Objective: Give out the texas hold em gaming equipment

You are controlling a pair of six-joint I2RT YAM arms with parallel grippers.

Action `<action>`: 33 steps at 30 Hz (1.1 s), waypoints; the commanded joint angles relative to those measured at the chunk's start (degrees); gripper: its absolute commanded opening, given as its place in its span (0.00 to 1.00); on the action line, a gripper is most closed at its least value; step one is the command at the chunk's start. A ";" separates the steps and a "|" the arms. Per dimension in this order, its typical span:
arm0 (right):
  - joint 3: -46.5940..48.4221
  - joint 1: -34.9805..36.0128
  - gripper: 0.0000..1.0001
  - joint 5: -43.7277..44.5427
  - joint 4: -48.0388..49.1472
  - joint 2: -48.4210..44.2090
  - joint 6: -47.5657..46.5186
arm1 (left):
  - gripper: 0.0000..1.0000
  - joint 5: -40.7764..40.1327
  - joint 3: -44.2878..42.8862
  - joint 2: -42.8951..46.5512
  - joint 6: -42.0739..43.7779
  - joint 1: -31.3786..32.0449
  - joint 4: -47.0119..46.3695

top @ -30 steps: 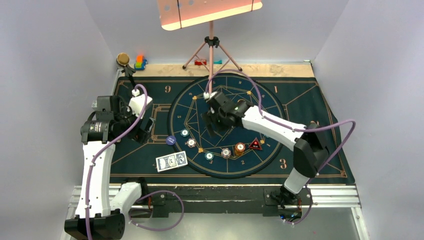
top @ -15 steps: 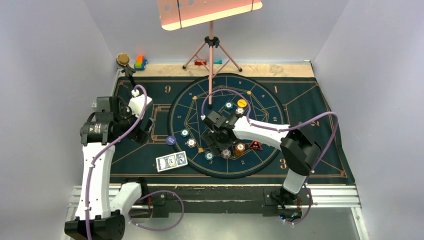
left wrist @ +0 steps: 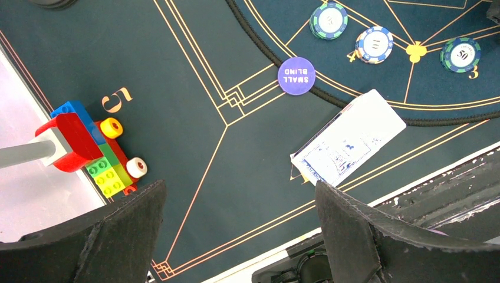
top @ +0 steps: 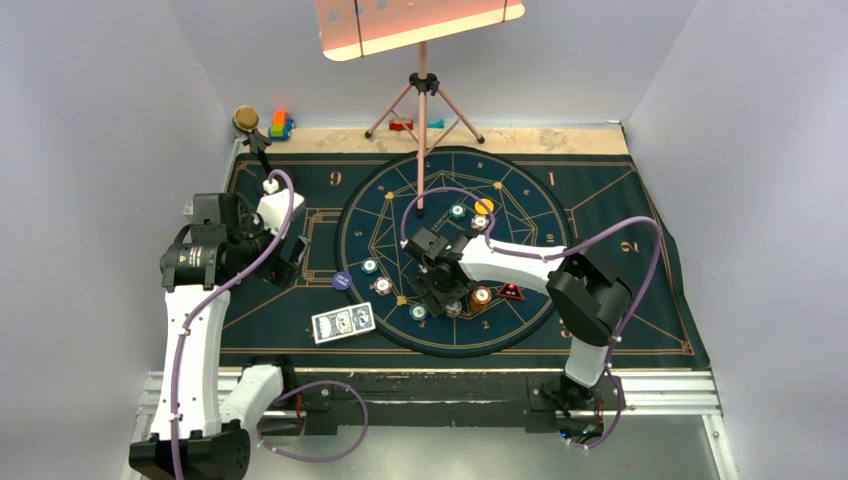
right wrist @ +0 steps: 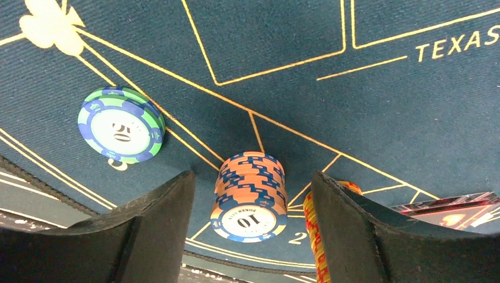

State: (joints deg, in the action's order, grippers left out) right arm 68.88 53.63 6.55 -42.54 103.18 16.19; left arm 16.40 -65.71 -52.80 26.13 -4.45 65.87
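Observation:
My right gripper (top: 442, 292) is open and low over the near part of the mat's circle. In the right wrist view its fingers (right wrist: 158, 230) straddle a stack of orange-and-blue "10" chips (right wrist: 250, 197) without touching it. A green-and-blue "50" chip (right wrist: 121, 132) lies to the left, and a yellow-red stack (right wrist: 313, 227) shows behind the right finger. The red-edged triangular marker (top: 511, 292) lies just right. The yellow disc (top: 484, 206) and two chips (top: 457, 211) lie farther back. The cards (top: 343, 322) and the purple small-blind disc (top: 342, 281) lie at the near left. My left gripper (top: 291, 256) is open and empty.
The pink tripod stand (top: 422, 110) stands at the back centre, one leg reaching onto the mat. Toy blocks (left wrist: 88, 147) lie at the mat's left edge under my left wrist, with more blocks (top: 280, 124) at the back left. The table's metal rail (top: 430, 385) runs along the near edge.
My right gripper has moved from the circle's middle toward the near edge and down around the orange chip stack, uncovering the yellow disc and back chips. The left arm has not moved.

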 commanded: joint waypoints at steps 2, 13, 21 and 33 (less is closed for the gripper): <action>-0.49 0.26 0.71 -0.52 0.36 0.60 -0.89 | 1.00 -0.40 -1.51 -0.03 0.41 -0.27 0.67; 0.61 0.25 0.54 -1.10 -0.10 0.88 -0.89 | 1.00 -1.05 -1.72 0.06 0.68 -0.22 0.71; 2.89 0.16 0.37 -1.28 -0.99 0.56 -0.63 | 1.00 -1.54 -0.79 0.66 1.02 -0.30 0.45; 7.96 -7.33 0.16 0.73 -3.94 -3.95 1.07 | 1.00 -1.28 -0.38 0.73 0.96 -0.28 0.06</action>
State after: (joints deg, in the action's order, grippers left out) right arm 73.36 50.11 5.98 -44.80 103.79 16.10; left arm 15.14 -65.73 -52.62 26.61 -4.45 66.59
